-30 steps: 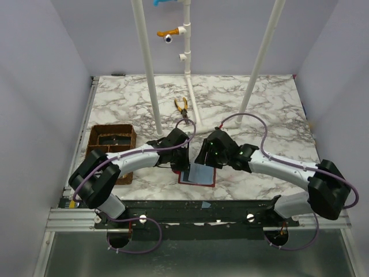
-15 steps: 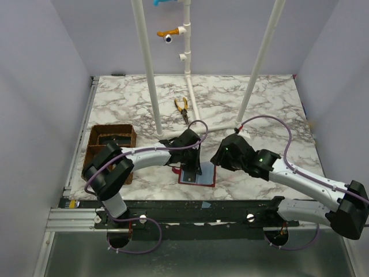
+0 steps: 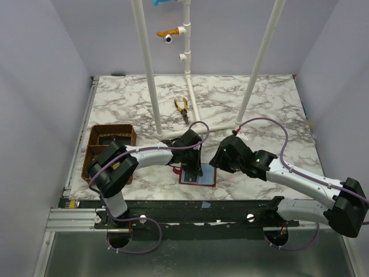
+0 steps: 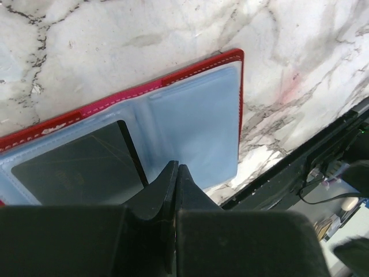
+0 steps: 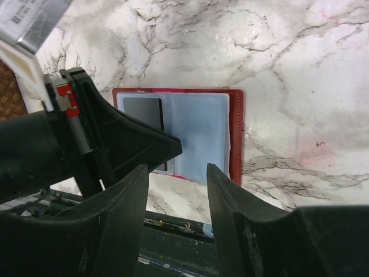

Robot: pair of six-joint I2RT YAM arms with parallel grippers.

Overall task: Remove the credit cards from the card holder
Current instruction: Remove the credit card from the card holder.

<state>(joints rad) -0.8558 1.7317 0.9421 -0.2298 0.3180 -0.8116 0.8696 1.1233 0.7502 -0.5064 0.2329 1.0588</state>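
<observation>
I see the flat red folding card holder [image 3: 199, 176] with pale blue-grey inner panels lying open on the white marble-patterned surface [image 3: 259, 98], close to the near edge and about midway along it. A dark card [image 4: 75, 167] sits in its left-hand pocket. My left hand [image 4: 174, 167] has its fingers pressed together, the tips low over the pale panel just beside that card's edge. I cannot tell whether they touch it. My right hand [image 5: 177, 173] is spread and hangs above the holder's right side, apart from it. A brown woven compartment tray [image 3: 109, 144] sits by the left edge. Orange-handled pliers [image 3: 182, 107] lie towards the far edge.
</observation>
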